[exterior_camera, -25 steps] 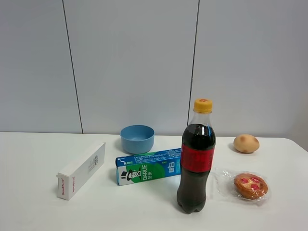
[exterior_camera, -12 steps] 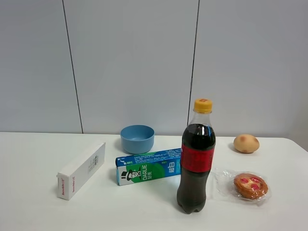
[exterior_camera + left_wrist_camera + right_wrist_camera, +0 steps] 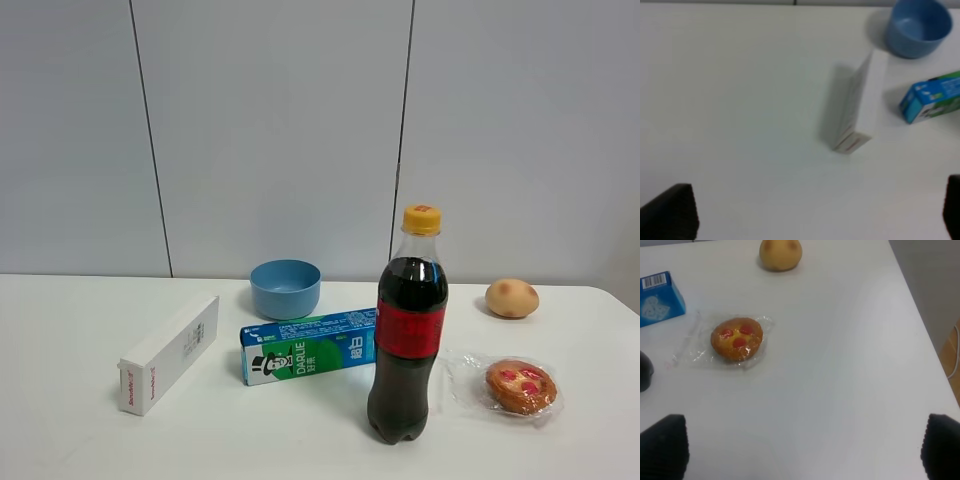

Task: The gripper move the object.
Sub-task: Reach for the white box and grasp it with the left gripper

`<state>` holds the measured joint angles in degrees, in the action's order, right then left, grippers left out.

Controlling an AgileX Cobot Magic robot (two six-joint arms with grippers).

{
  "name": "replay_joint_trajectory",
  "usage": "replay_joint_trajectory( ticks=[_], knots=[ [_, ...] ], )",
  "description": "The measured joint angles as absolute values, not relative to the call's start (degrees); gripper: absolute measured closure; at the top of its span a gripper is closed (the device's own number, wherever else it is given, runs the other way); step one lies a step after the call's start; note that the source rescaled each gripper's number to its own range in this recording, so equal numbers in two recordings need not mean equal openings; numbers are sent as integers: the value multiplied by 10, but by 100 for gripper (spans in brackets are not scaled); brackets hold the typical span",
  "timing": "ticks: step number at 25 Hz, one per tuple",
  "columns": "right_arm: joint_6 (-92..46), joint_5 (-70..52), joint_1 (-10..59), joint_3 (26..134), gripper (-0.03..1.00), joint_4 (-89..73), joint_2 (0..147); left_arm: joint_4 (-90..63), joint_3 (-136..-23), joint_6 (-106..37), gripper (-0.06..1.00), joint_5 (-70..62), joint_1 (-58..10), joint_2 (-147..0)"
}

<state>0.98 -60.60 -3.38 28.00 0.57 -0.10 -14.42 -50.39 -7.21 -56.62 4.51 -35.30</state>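
Nothing on the table has shifted: left claw (image 3: 812, 215), jaws spread and empty, sits nearer the white box (image 3: 168, 354), whose long axis runs near to far.

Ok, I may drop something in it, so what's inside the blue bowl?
The left wrist view shows only bare blue inside the blue bowl, though the frame edge crops part of it. From the high camera the near wall hides its bottom.

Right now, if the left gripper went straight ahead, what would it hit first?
Probably the white box, lying ahead of the open left gripper. Depth is unclear, so it might touch bare table just short of it.
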Motion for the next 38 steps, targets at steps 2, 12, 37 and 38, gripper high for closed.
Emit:
replay_joint_trajectory(
  ticks=[2, 12, 37, 38],
  knots=[
    [10, -606, -34, 280, -3, 6, -1, -192, -521, -99, -6, -551, 45, -394],
    [10, -606, -34, 280, -3, 6, -1, -267, -530, -223, -6, -488, 45, -590],
    [10, -606, -34, 280, -3, 6, -1, -317, -530, -350, -6, -261, -130, -849],
    [10, -606, -34, 280, -3, 6, -1, -317, -530, -348, -6, -248, -131, -859]
  ],
)
